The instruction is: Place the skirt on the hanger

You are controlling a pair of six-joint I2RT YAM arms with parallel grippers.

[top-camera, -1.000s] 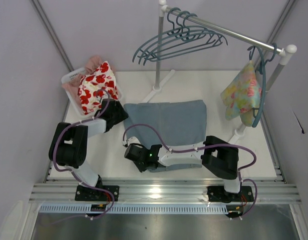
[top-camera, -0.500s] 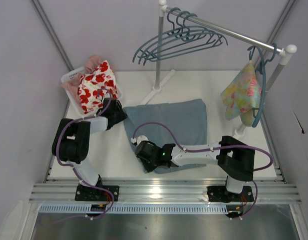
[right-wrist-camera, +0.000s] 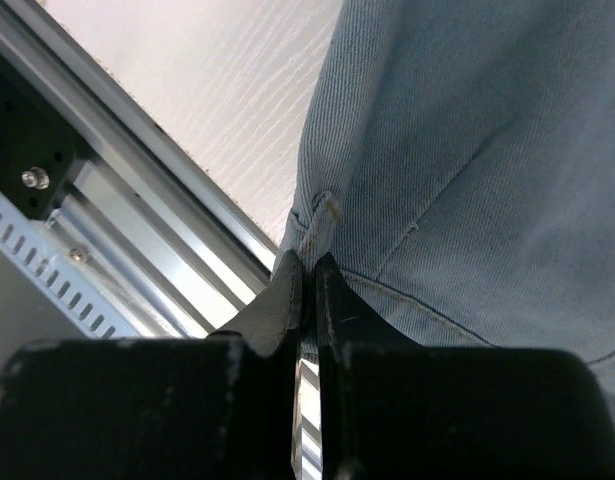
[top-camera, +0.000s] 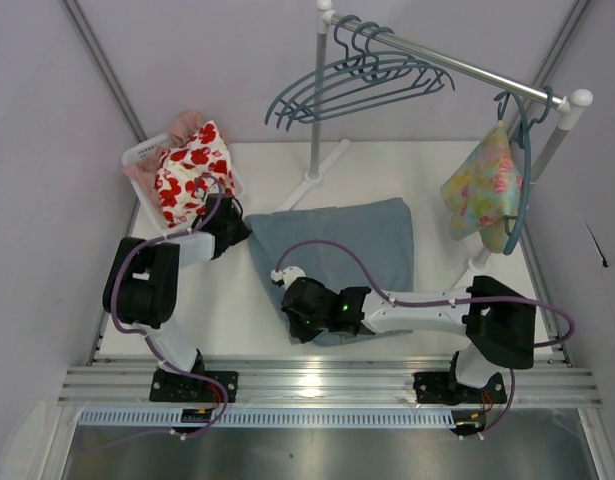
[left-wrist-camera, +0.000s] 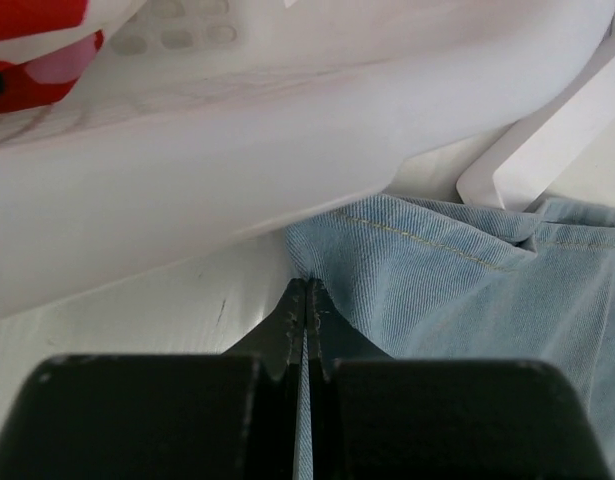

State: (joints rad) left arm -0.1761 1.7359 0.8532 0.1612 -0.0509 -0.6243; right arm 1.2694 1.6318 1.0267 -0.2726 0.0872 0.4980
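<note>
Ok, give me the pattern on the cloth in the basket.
The cloth is white with red flowers, clearest in top external.

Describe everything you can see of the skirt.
The skirt is faded light blue denim with stitched seams, lying mostly flat on the white table. The left gripper is shut on its far left corner beside the basket; the right gripper is shut on a seamed fold at its near edge.

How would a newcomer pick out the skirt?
On the white table, a cloth lies flat before the rack's foot. That is the skirt: plain light blue denim, unlike the red-flowered cloth in the basket and the pastel floral garment hanging on the rack.
</note>
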